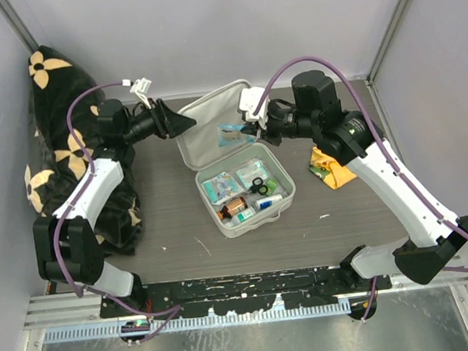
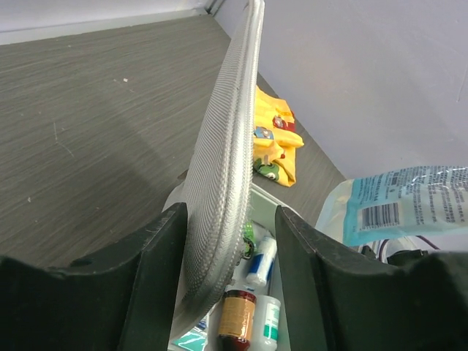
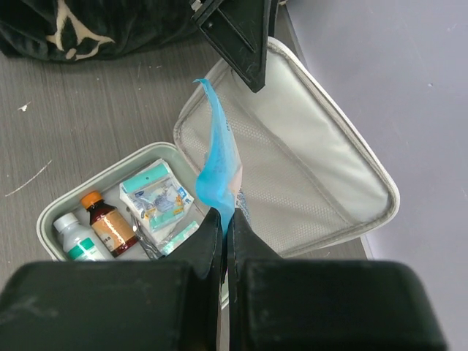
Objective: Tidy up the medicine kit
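Observation:
The medicine kit lies open at the table's middle, with its base (image 1: 289, 188) near and its lid (image 1: 212, 115) raised behind. My left gripper (image 1: 181, 122) is open and straddles the lid's left edge. In the left wrist view (image 2: 230, 219) the mesh-lined lid (image 2: 219, 168) rests against one finger, with a gap to the other. My right gripper (image 1: 256, 128) is shut on a blue packet (image 1: 234, 132). It holds the packet (image 3: 218, 157) upright from its closed jaws (image 3: 224, 216) over the lid's mesh pocket (image 3: 322, 146). The base (image 3: 51, 212) holds a brown bottle (image 3: 108, 223), a white bottle (image 3: 75, 241) and sachets (image 3: 156, 194).
An orange-yellow cloth (image 1: 330, 169) lies on the table right of the kit, under the right arm. A black cloth with pale flowers (image 1: 57, 151) is heaped along the left wall. Grey walls close in the back and both sides.

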### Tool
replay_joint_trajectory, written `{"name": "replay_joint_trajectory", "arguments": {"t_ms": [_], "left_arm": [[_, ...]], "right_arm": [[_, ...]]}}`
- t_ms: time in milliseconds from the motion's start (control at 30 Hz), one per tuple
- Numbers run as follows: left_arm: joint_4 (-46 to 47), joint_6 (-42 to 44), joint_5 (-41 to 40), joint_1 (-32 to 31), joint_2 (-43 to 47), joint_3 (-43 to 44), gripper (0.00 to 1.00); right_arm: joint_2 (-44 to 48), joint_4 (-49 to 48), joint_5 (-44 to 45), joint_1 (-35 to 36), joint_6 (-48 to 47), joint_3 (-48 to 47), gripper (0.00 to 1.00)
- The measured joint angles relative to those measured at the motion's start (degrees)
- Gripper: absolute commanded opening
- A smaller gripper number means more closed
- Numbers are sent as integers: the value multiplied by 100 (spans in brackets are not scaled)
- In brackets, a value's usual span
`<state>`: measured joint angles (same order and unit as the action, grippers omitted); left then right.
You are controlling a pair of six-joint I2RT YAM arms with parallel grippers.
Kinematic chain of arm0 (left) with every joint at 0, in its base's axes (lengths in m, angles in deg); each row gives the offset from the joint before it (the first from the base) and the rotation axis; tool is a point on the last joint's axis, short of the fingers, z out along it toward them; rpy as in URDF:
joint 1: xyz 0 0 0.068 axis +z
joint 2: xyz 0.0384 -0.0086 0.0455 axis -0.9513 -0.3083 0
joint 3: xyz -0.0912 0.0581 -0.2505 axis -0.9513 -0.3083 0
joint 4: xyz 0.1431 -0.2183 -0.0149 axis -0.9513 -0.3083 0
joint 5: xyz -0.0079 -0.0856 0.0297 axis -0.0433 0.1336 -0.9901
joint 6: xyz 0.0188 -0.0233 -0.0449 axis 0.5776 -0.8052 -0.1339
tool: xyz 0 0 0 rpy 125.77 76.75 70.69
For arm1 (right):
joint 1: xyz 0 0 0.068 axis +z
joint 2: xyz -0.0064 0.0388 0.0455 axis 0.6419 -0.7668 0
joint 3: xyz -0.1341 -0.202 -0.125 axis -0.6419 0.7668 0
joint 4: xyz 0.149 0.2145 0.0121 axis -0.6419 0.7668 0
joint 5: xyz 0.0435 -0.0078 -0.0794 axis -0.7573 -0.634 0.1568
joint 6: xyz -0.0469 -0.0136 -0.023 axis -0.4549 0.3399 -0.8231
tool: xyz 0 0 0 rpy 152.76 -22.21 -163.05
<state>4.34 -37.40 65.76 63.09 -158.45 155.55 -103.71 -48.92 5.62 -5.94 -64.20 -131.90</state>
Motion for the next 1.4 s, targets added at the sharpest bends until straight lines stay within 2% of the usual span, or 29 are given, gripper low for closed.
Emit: {"name": "replay_joint_trajectory", "arguments": {"t_ms": [67, 300, 467, 633, 800, 1033, 1300, 1400], "left_arm": [[-46, 37, -2, -26, 48, 0, 49], [-437, 509, -24, -155, 334, 0, 29], [-702, 885, -92, -247, 581, -111, 20], [-994, 1300, -186, -326, 852, -216, 6], [-1364, 1644, -190, -433, 1060, -216, 0], [-2068, 2068, -61, -507, 1401, -216, 0], [-2822, 2391, 219, -522, 1764, -216, 0], [-2924, 2455, 262, -525, 1799, -216, 0]], "right_arm": [[0, -15, 0, 0, -11, -7, 1], [2, -13, 28, 0, -11, -7, 1], [20, -2, 66, -7, 22, -2, 1], [164, 105, 57, -11, 7, 81, 1], [223, 310, -79, -13, -107, 79, 1], [256, 549, -457, -17, -581, -31, 0], [-35, 981, -1145, -28, -1305, -1167, 1], [-162, 992, -1285, -26, -1504, -1329, 0]]}}
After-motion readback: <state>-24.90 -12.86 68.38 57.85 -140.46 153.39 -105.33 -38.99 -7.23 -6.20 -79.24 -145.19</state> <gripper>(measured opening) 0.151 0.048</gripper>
